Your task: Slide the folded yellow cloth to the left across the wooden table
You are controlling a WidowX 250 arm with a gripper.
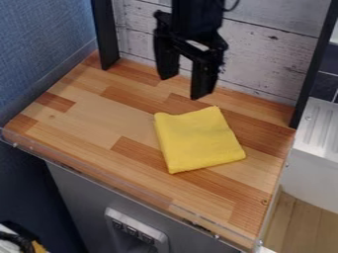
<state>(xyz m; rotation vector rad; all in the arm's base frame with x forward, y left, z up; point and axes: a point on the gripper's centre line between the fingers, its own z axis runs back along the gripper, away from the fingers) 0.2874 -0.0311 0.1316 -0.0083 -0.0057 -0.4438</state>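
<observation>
Where the wooden work surface (86,116) meets the white plank backing (264,54), the black gripper (180,88) hangs from the upper edge of the view, its two fingers pointing down and spread wide apart, with nothing between them. Nearest to it is a yellow cloth (196,140), folded into a rough square and lying flat on the surface, a little right of the middle; gripper and cloth are apart. The cloth sits slightly askew, its upper left corner rounded and its lower edge slanting up toward the right. The surface is made up of light and reddish-brown wood strips, with a clear strip (142,190) along its front edge. Black uprights rise at the back, one on the left (104,34) and one on the right (313,64). A blue textured wall (43,44) stands to the left, and a white ribbed unit (320,131) adjoins on the right. Below the front edge is a grey panel (86,197) bearing a silver fitting (161,239), which appears to hold a row of sockets or switches, though the detail is too small to confirm.
</observation>
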